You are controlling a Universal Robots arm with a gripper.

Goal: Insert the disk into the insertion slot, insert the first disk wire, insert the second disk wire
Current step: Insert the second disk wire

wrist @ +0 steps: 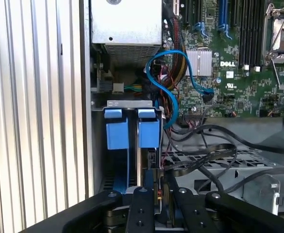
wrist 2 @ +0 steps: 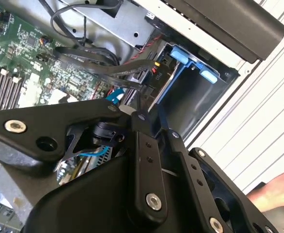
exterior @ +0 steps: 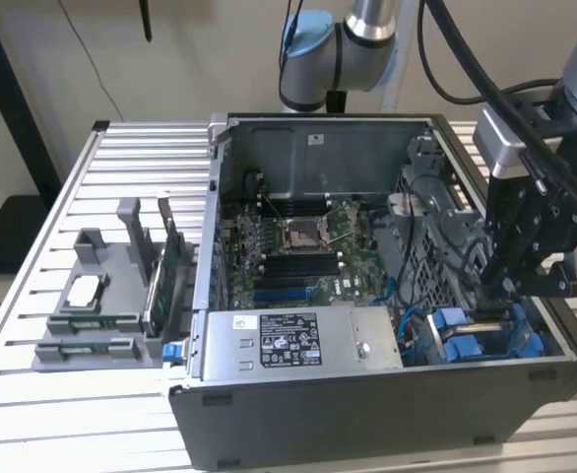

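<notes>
A table of pale slatted metal rails fills the lower part of the exterior view. Behind the table rises a plain beige wall, evenly lit. A thin dark cable hangs down the wall above the table's far edge. Beyond the table's corner, on the exterior view's left, a black post slants down to a dark base on the floor.
</notes>
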